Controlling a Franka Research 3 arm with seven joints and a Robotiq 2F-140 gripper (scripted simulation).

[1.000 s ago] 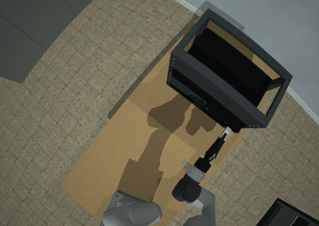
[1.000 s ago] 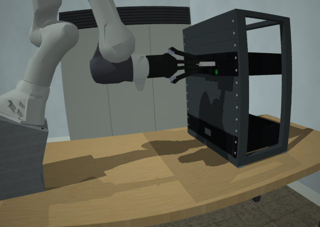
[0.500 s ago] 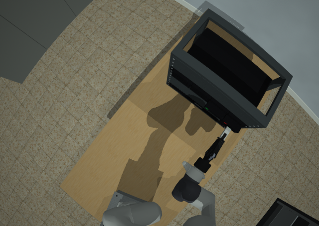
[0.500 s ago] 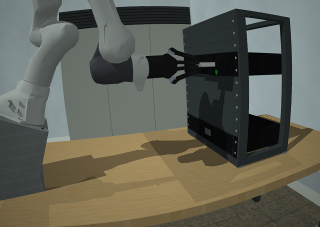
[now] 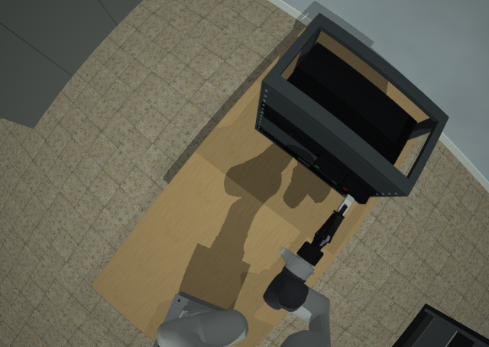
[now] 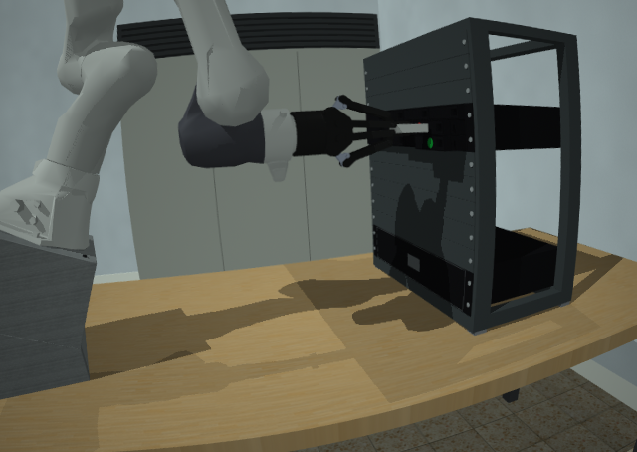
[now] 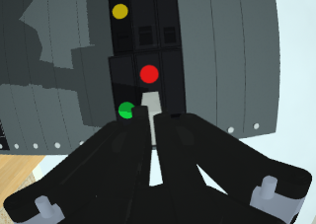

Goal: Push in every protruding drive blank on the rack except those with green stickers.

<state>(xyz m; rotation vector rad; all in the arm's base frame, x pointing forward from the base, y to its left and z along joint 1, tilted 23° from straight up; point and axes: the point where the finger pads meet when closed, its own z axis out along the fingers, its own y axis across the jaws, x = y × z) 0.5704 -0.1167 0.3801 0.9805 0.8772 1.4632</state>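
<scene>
Just before the rack's front, reaching level with the gripper (image 5: pixel 348 199) (image 6: pixel 414 128) (image 7: pixel 151 105), fingers together around nothing. Pointing at the red-stickered drive blank (image 5: pixel 344 189) (image 7: pixel 149 74), perhaps touching it, though hard to judge with the tips over dark faces. Beside that, to be seen, a green sticker (image 6: pixel 430 142) (image 7: pixel 126 110), and farther along the bay, a yellow sticker (image 7: pixel 119 11). Standing upright on the wooden table (image 5: pixel 177 217) (image 6: pixel 257 385), the rack (image 5: pixel 335 128) (image 6: pixel 482 179) (image 7: pixel 232 61). Behind it, to be seen, a pale wall (image 5: pixel 394 4).

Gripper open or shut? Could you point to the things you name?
Shut: in the wrist view the gripper's (image 5: pixel 348 199) (image 6: pixel 411 128) (image 7: pixel 150 106) fingers stand together, nothing between them.
</scene>
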